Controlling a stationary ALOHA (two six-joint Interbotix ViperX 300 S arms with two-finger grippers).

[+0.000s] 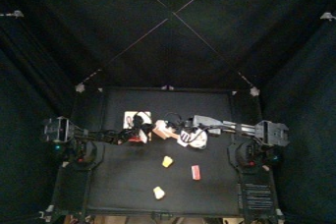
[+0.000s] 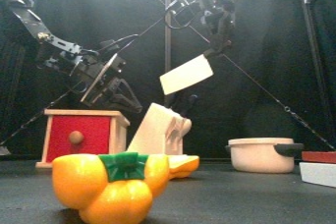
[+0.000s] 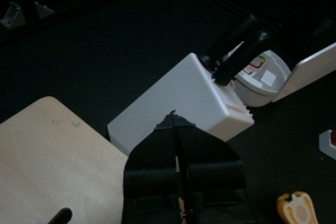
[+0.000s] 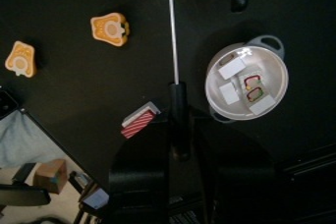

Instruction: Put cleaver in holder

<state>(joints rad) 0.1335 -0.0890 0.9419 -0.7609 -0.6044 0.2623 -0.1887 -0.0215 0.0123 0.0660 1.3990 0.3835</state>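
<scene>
pale cleaver (image 2: 187, 74) gripped in right end effector (image 2: 210, 33) above wooden holder (image 2: 160, 130); left end effector (image 3: 180, 141) closed.

Up front on the table (image 2: 237, 194) sits a yellow pepper (image 2: 112, 181) with a green stem, big and close to the front camera. Behind it, left, a red box (image 2: 85, 138) with a round knob on its face. Over on the right, a white pot (image 2: 260, 154) with side handles; seen from above it holds a couple of small items, too small to name. Beside the pot lies a red-and-white striped block (image 4: 140, 120), and well apart from it, two orange pepper halves, one of them the pepper up front.
</scene>
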